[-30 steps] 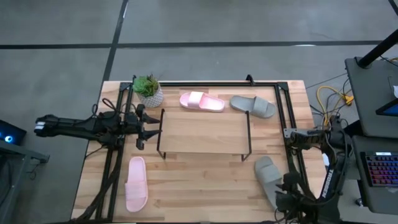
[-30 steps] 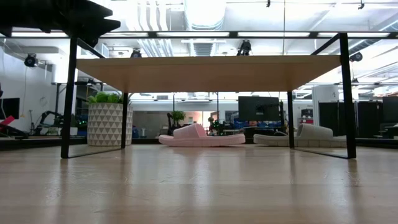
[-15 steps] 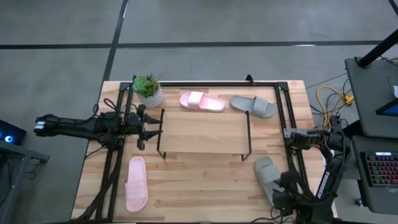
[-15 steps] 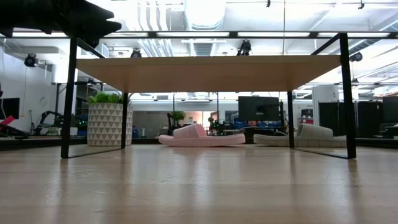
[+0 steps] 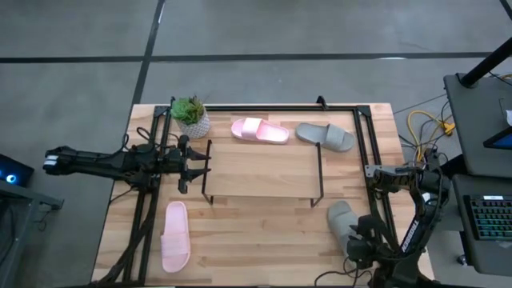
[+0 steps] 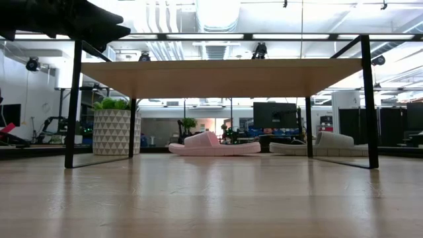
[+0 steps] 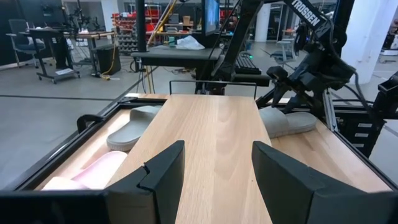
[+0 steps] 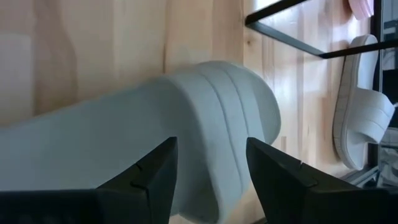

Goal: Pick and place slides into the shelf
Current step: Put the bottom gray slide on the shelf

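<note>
Right gripper [image 5: 358, 244] has slid in over the near grey slide [image 5: 342, 222] since a second ago, and its jaws are part open, 1 finger either side of the strap, not yet closed on it. To do this well it should drop a touch lower, centre on the strap and squeeze gently, since that foam looks soft and likely to fold. Also near, 1 pink slide [image 5: 175, 234] lies untouched at the front left. Mid-table, the shelf [image 5: 262, 170] carries nothing on its board or beneath it; the left gripper [image 5: 192, 162] waits at its left end, jaws apart. Beyond it lie the second pink slide [image 5: 259, 130] and second grey slide [image 5: 325, 135], beside the potted plant [image 5: 190, 116].
</note>
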Motion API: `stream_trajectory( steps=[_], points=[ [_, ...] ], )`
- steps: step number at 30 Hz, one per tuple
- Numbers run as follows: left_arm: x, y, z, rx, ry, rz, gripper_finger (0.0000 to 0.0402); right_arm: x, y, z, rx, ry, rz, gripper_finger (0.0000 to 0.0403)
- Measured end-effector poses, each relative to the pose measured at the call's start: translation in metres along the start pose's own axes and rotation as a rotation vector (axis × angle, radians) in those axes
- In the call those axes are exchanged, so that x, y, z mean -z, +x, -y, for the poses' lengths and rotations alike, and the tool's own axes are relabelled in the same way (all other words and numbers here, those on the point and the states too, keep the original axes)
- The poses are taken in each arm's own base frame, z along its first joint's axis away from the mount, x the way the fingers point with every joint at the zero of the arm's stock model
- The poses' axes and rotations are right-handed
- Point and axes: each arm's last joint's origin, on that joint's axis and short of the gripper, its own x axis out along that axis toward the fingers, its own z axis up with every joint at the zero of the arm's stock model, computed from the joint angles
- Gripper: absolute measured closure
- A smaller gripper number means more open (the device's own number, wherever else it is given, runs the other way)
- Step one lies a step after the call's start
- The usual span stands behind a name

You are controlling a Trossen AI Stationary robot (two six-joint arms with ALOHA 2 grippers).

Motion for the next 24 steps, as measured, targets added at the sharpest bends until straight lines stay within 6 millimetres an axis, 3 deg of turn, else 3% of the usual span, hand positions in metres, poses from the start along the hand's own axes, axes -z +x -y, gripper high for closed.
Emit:
stream_trajectory(
  steps=[14,24],
  points=[
    [0.000,0.000,0.000,0.000,0.000,-0.001,0.0228,0.009,0.023,0.001,0.036,-0.011,-0.018,0.0225],
    [0.000,0.000,0.000,0.000,0.000,-0.001,0.0228,0.009,0.023,0.001,0.032,-0.013,-0.016,0.0232]
  ],
)
